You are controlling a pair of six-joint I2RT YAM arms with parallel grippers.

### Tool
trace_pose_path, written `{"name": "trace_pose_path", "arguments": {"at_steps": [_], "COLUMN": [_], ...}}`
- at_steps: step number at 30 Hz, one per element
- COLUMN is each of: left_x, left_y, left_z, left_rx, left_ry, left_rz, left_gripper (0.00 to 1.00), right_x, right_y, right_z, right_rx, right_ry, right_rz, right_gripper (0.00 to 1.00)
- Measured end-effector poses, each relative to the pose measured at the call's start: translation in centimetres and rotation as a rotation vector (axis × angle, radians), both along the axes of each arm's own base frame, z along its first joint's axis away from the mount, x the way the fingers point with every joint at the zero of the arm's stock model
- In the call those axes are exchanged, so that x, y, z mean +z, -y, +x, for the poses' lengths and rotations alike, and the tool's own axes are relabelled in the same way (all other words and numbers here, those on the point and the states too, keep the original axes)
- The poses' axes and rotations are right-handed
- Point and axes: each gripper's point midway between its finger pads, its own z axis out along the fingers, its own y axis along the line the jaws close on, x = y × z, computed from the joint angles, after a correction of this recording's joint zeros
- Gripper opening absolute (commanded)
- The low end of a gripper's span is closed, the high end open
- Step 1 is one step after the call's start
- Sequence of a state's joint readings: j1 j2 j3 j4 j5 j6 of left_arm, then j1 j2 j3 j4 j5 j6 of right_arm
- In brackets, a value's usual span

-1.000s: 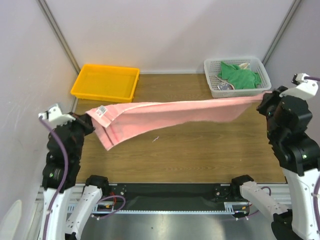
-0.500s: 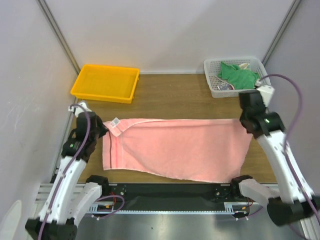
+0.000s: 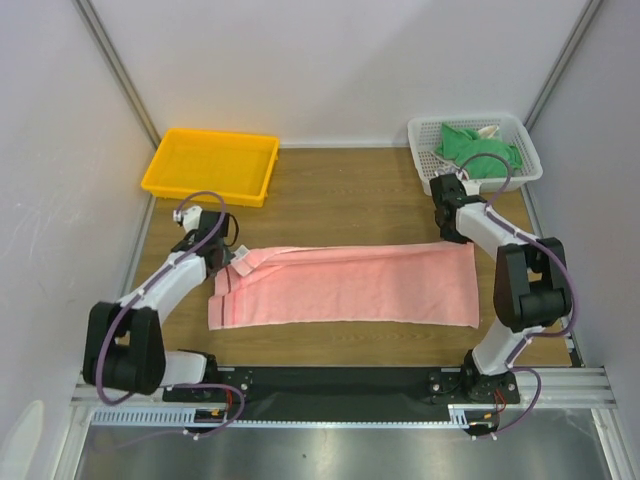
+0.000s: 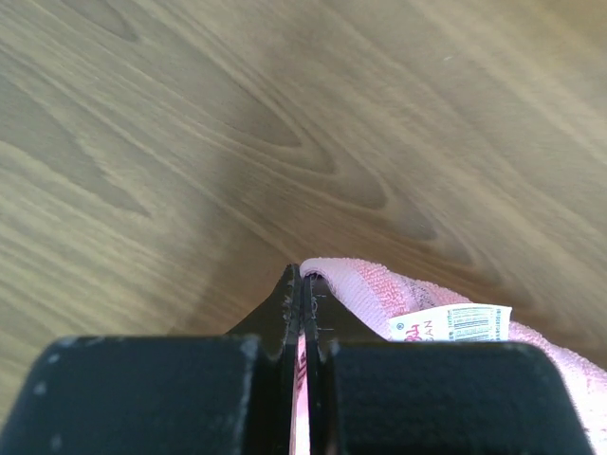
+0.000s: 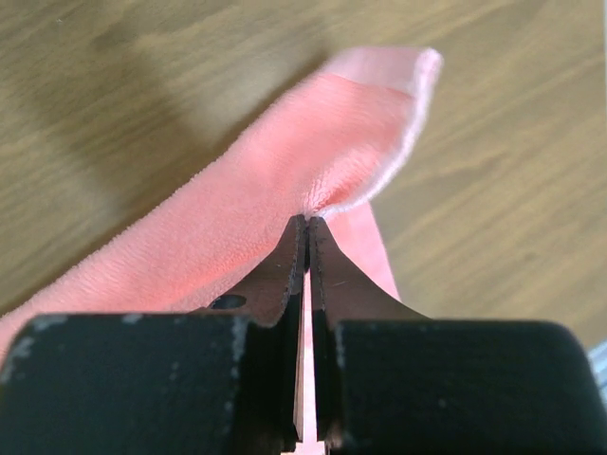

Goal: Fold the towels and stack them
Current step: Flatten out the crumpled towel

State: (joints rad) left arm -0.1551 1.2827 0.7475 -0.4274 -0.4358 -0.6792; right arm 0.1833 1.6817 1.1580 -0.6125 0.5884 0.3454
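The wooden table [image 3: 350,205] carries the salmon-pink towel [image 3: 350,285], spread flat across its middle. The top view places the left gripper [image 3: 226,256] at the towel's far-left corner and the right gripper [image 3: 456,236] at its far-right corner. Only the wrist views show both claws pinched closed on cloth. The left wrist view also shows a white label [image 4: 450,322].

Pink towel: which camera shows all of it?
The top external view: the whole pink towel lies spread out, the left gripper and right gripper pinching its far corners. The left wrist view shows only a corner with a label; the right wrist view only one pinched edge.
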Motion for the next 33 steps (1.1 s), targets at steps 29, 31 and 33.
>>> {"name": "trace_pose_path", "arguments": {"at_steps": [29,31,33], "left_x": [8.0,8.2,6.9], "left_y": [2.5,4.4,5.6], "left_z": [4.6,2.7,1.2], "left_rx": [-0.144,-0.208,-0.253], "left_ry": [0.206,0.247,0.237], "left_rz": [0.073,0.021,-0.021], "left_gripper": [0.92,0.91,0.89], "right_x": [4.3,3.5,1.6], "right_y": [-3.2,-3.6,-4.2], "right_z": [1.9,-0.6,-2.6], "right_rx": [0.108,0.106,0.098], "right_ry": [0.259,0.263,0.239], "right_rz": [0.260,0.314,0.365], "right_gripper": [0.97,0.94,0.88]}}
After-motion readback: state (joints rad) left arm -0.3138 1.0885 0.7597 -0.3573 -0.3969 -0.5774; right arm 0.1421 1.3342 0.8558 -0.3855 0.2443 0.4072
